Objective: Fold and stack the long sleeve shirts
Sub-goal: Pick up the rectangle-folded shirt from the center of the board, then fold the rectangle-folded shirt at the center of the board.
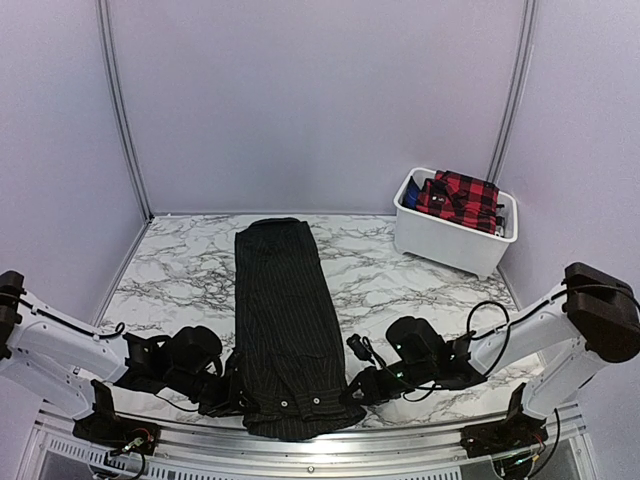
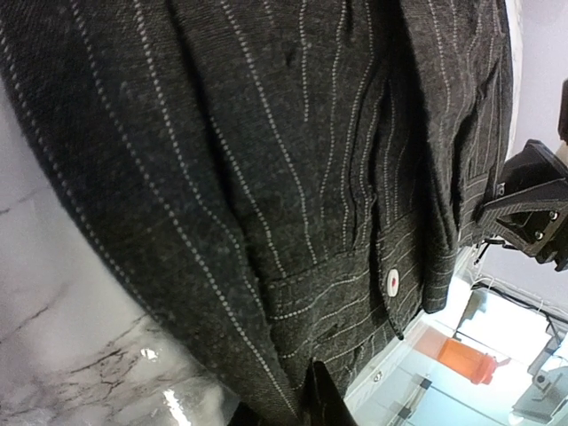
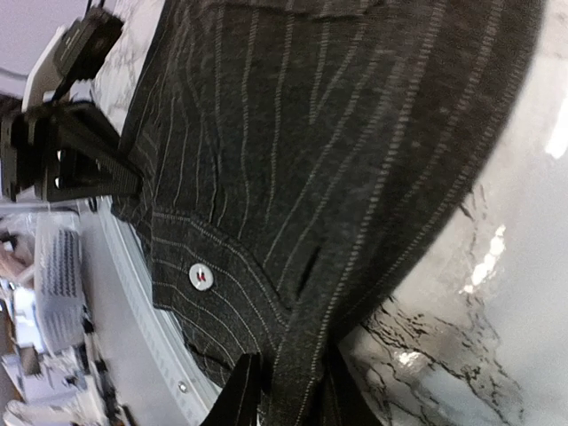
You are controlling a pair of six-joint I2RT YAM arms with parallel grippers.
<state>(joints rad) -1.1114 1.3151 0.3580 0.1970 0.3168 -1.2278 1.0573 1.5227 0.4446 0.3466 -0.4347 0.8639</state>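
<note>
**Both grippers on the near hem of the one spread shirt**

Top view first. Count: two shirts, two arms, one container. One black pinstriped shirt [image 1: 283, 320] lies flat on the marble table [image 1: 400, 280], folded into a long narrow strip running from the near edge towards the back wall. Two pale buttons [image 1: 283, 403] show near its near end. The left gripper [image 1: 232, 392] is low at the near-left edge of the cloth, and the right gripper [image 1: 358, 388] is low at the near-right edge, one on each side. At the back right stands a white bin [image 1: 445, 248], and inside it is the one red-and-black plaid shirt [image 1: 458, 196], bunched up and rising to the rim.

Over to the left wrist. The pinstriped shirt [image 2: 266, 177] fills the view, with one white button [image 2: 393, 280] on a stitched band. At the bottom, the left gripper [image 2: 288, 404] has its dark fingers [image 2: 324, 399] close together, with the hem running down between them: pinched on cloth.

Right wrist now. Again the pinstriped shirt [image 3: 337, 133], again one button [image 3: 201, 276]. The right gripper [image 3: 288, 395] has a strip of hem squeezed between its two fingers [image 3: 240, 395], narrowly apart and clamped on the fabric, with marble showing to the right.
</note>
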